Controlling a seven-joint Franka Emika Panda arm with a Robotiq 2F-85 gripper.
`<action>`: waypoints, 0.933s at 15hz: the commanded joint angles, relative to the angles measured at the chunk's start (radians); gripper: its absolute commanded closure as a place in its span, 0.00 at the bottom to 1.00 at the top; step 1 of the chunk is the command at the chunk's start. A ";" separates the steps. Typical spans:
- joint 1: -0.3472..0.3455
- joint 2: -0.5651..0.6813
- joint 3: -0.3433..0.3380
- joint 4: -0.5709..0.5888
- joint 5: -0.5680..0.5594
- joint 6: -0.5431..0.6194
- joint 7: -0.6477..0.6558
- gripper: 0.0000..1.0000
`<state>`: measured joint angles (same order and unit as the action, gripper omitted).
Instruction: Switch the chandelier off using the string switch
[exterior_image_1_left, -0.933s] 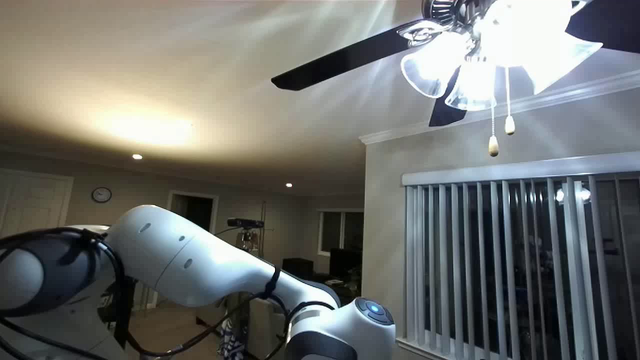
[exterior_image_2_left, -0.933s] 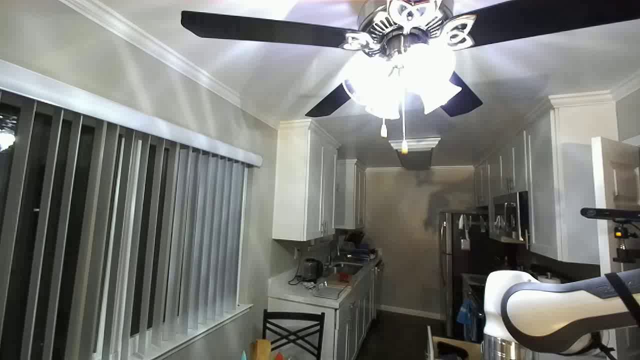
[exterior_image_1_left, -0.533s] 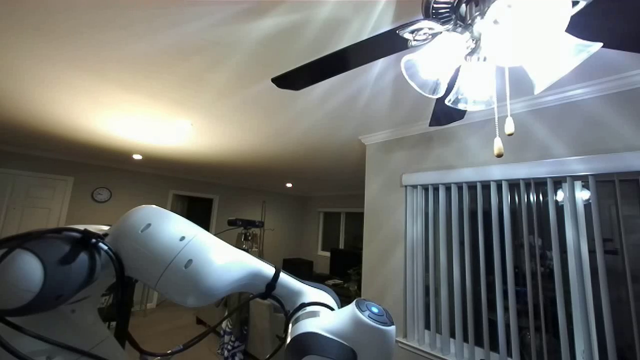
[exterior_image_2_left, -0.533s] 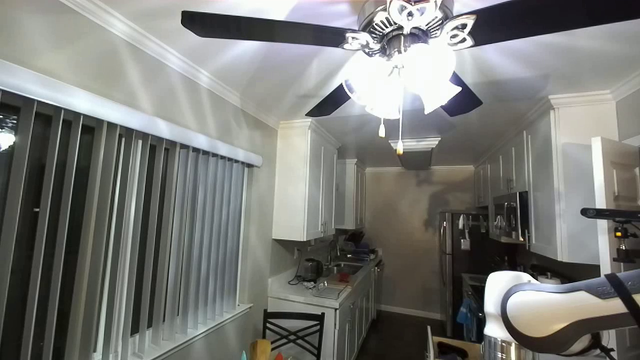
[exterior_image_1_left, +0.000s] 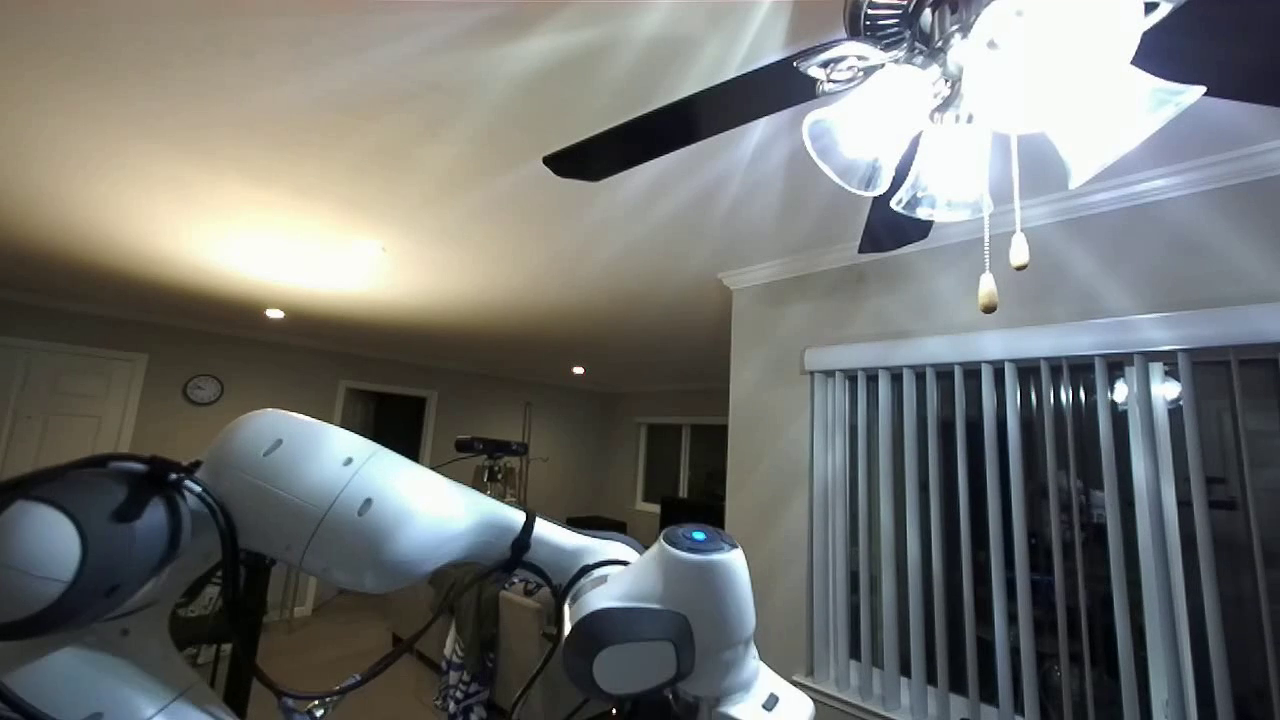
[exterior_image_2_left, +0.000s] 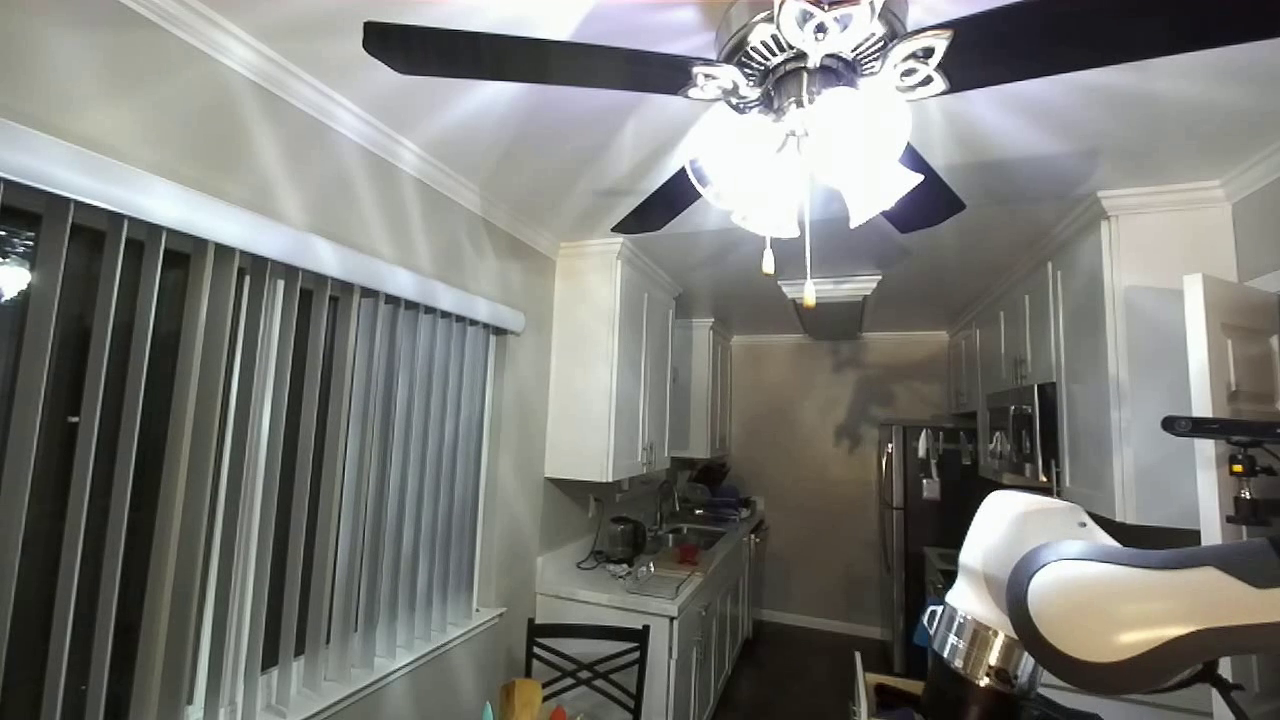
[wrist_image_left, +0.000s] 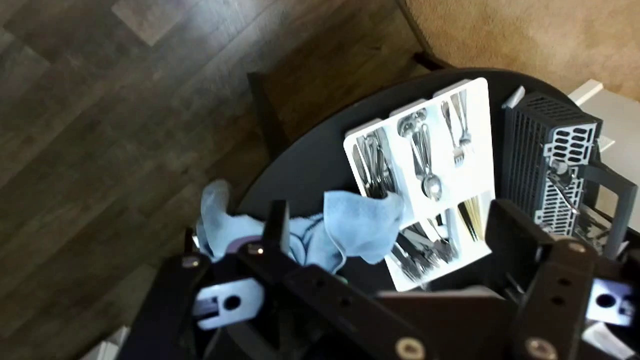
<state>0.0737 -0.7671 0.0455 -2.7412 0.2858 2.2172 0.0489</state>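
Arm wrist (exterior_image_1_left: 705, 595) has risen and tilted. String switches (exterior_image_1_left: 988, 293) hang at its half-past-one in an exterior view, open air between. Hand (wrist_image_left: 392, 227) spread; bench (wrist_image_left: 310, 172) edge at its ten o'clock, wrist view.

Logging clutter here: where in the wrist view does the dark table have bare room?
Bare tabletop lies between its curved edge, the cutlery tray and the blue cloth. The right is crowded: a narrow strip parts tray from gray basket. The fingers hide parts below.
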 joint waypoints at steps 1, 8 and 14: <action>0.027 -0.044 0.073 0.031 -0.032 0.117 0.027 0.00; -0.055 -0.022 0.182 0.287 -0.153 0.317 0.184 0.00; -0.224 -0.091 0.276 0.434 -0.265 0.373 0.381 0.00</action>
<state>-0.0628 -0.8274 0.2738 -2.3421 0.0763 2.5455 0.3360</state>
